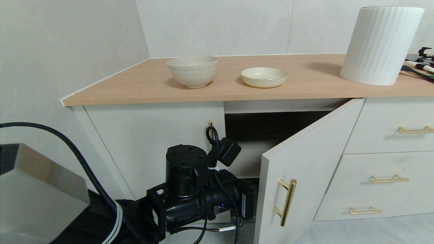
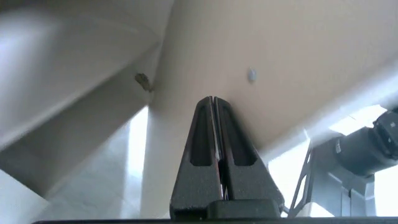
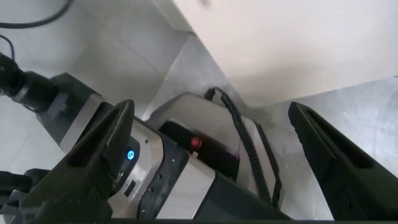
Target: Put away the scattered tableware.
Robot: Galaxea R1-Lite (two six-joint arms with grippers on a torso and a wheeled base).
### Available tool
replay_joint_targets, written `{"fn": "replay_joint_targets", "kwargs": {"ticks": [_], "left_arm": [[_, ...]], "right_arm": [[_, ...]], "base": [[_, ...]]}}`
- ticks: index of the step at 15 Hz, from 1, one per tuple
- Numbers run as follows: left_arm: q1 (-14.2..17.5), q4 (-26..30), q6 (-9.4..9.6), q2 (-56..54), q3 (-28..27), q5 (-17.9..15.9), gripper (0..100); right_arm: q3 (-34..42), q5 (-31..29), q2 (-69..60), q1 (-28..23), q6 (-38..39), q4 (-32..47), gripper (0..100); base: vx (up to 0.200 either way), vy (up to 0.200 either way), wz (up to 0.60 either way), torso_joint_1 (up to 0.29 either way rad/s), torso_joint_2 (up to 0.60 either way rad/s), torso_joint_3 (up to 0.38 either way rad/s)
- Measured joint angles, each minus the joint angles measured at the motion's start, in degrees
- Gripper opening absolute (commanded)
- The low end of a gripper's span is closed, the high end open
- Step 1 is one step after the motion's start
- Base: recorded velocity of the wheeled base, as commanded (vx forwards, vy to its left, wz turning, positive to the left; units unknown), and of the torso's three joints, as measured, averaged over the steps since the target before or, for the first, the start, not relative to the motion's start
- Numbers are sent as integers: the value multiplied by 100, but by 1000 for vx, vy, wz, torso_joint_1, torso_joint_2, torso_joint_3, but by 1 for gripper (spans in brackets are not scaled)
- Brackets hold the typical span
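Countertop [image 1: 305, 81] holds 2 unstored pieces: bowl [image 1: 192, 71], shallow dish [image 1: 264, 77]. Cabinet door [image 1: 305, 162] below stands ajar. Left gripper [image 2: 213, 124] pressed together, empty; right gripper [image 3: 210, 111] spread apart, empty. Storing likely all remains.

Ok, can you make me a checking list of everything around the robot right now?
Surface: wooden countertop, above the cabinet.
Job's things: deep bowl and shallow dish, both upright on the countertop, side by side but apart.
Clutter: white ribbed container; dark utensils beside it at the far right edge.
Pincers: left pincer shut, holding nothing; right pincer open, empty.
Cables: black cable curving down on the left.
Surroundings: cabinet door swung open; drawers closed, with gold handles; pale wall behind.
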Motion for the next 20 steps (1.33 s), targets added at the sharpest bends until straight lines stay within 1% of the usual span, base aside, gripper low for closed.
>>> {"fn": "replay_joint_targets", "kwargs": {"ticks": [4,9,12,15,18,20], "left_arm": [[-1,28,-150,176,-260,-21,0],[-56,33,-156,405,-538,0,0],[-130,30,-156,440,-562,138,0],[-133,28,-156,493,-573,149,0],[-157,61,-156,606,-717,135,0],[-152,200,-155,686,-844,124,0]], "right_arm": [[28,87,-208,-5,2,16,100],[52,145,-308,-5,5,17,100],[73,199,-339,-5,6,17,100],[83,238,-346,-5,2,20,100],[83,246,-372,-5,2,96,100],[83,254,-413,-5,0,104,100]], "base": [[0,0,0,0,0,0],[0,0,0,0,0,0],[0,0,0,0,0,0],[-200,0,0,9,5,2],[0,0,0,0,0,0],[0,0,0,0,0,0]]}}
